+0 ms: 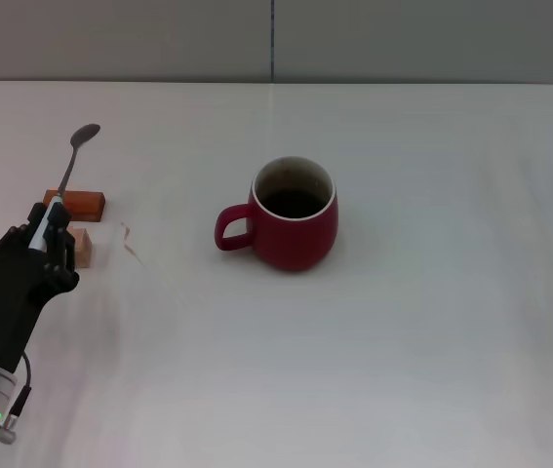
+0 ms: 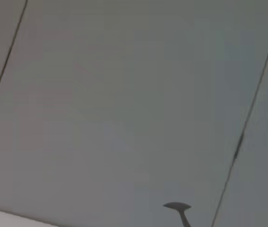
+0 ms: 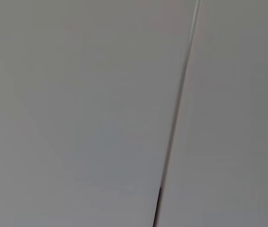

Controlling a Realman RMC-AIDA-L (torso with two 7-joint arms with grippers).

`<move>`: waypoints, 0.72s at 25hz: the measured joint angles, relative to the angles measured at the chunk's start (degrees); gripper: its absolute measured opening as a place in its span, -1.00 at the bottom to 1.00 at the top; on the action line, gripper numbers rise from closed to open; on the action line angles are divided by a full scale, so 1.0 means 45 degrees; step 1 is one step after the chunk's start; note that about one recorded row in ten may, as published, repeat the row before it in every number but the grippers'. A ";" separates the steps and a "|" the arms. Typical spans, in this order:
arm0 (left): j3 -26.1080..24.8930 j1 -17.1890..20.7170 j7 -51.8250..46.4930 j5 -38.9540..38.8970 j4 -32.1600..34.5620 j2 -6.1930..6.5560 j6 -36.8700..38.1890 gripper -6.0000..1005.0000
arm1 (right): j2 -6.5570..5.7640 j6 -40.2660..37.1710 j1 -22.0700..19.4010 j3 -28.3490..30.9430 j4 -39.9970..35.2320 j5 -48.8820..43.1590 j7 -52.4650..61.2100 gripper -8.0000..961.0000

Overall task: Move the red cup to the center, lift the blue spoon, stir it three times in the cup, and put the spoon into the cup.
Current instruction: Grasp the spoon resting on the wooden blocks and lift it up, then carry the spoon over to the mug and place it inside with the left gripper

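Note:
The red cup [image 1: 294, 214] stands upright near the middle of the white table, its handle toward my left. My left gripper [image 1: 50, 222] is at the left side of the table, shut on the pale-blue handle of the blue spoon [image 1: 73, 156]. The spoon is lifted and its grey bowl points up and away from me. The spoon's bowl also shows in the left wrist view [image 2: 177, 206] against the grey wall. The spoon is well to the left of the cup. My right gripper is out of view; its wrist view shows only wall.
Two small wooden blocks lie under my left gripper: a reddish-brown one [image 1: 83, 203] and a pale one [image 1: 83, 246]. A thin scrap or mark [image 1: 132, 242] lies on the table [image 1: 403, 341] beside them. A grey wall [image 1: 354, 39] runs along the table's far edge.

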 joint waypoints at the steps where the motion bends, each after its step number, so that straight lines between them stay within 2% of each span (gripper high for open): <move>1: 0.0010 0.0045 -0.0627 0.0258 0.0322 0.0000 0.0051 -0.66 | 0.0000 0.0001 -0.0004 0.0000 -0.0005 0.0000 0.0000 0.52; 2: 0.0011 0.0178 -0.2121 0.0732 0.1214 -0.0035 0.0151 -0.66 | 0.0000 0.0001 -0.0009 0.0000 -0.0012 -0.0001 0.0001 0.52; 3: 0.0011 0.0178 -0.2121 0.0732 0.1214 -0.0035 0.0151 -0.66 | 0.0000 0.0001 -0.0009 0.0000 -0.0012 -0.0001 0.0001 0.52; 8: 0.0031 0.0350 -0.5687 0.2285 0.3486 -0.0117 0.0383 -0.66 | 0.0013 0.0001 -0.0020 0.0000 -0.0014 -0.0001 0.0001 0.52; 18: 0.0226 0.0346 -0.8966 0.3376 0.6163 -0.0118 0.1327 -0.66 | 0.0063 -0.0001 -0.0036 0.0000 -0.0013 -0.0001 0.0000 0.52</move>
